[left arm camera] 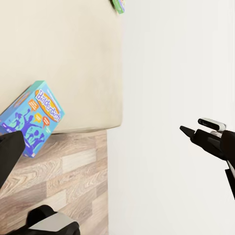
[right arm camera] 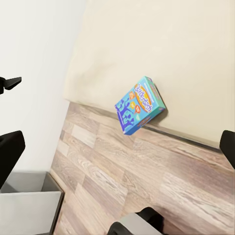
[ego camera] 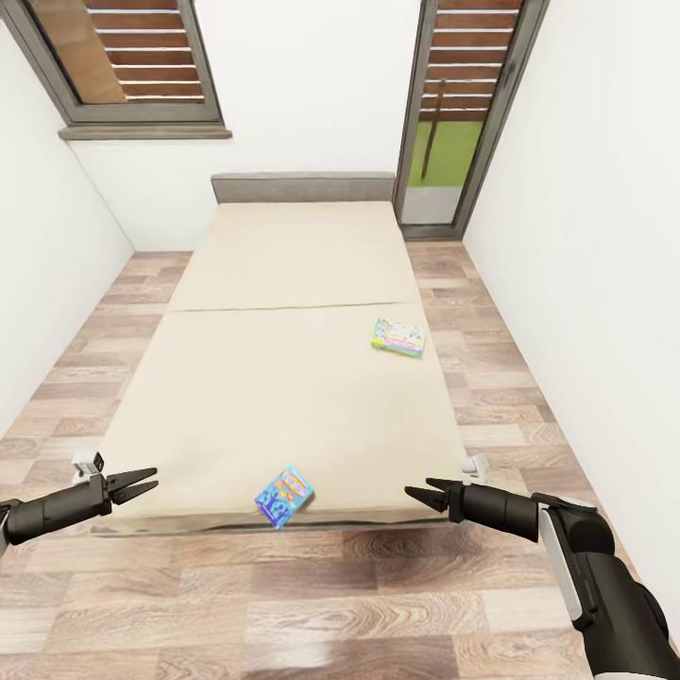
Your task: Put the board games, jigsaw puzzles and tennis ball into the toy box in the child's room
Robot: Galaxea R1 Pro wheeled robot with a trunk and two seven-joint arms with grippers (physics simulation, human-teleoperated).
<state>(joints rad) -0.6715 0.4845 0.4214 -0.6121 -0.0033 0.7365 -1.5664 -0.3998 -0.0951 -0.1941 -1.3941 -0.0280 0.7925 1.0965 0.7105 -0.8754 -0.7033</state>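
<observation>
Beige bed: blue board game at its foot edge, lettering blurred; pale green-edged board game near its right side. Left gripper and right gripper, jaws spread, empty, flank the foot.

narrow room of white walls, wood-plank floor, two grey-framed windows

beige bed, blue board game, green-edged board game, wood-plank floor
</observation>
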